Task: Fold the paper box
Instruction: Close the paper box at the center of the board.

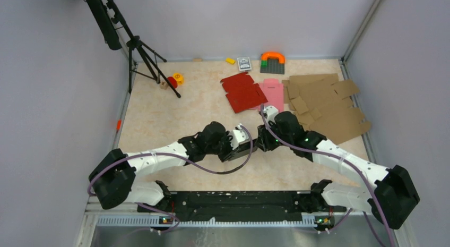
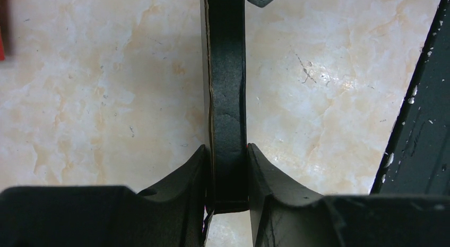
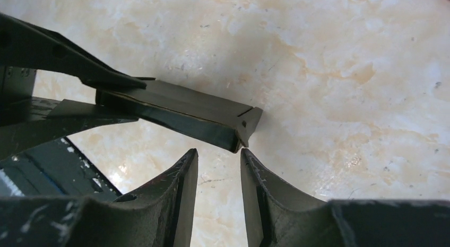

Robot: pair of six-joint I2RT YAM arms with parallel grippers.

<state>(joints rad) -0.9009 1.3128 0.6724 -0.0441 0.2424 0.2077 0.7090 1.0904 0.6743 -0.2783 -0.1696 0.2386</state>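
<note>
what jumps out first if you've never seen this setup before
At the middle of the table the left gripper is clamped on a black paper box, held edge-on above the surface. The right gripper faces it with jaws apart, the box's end corner just at its fingertips. Farther back, a red cardboard blank, a pink blank and a pile of brown cardboard lie toward the far right.
</note>
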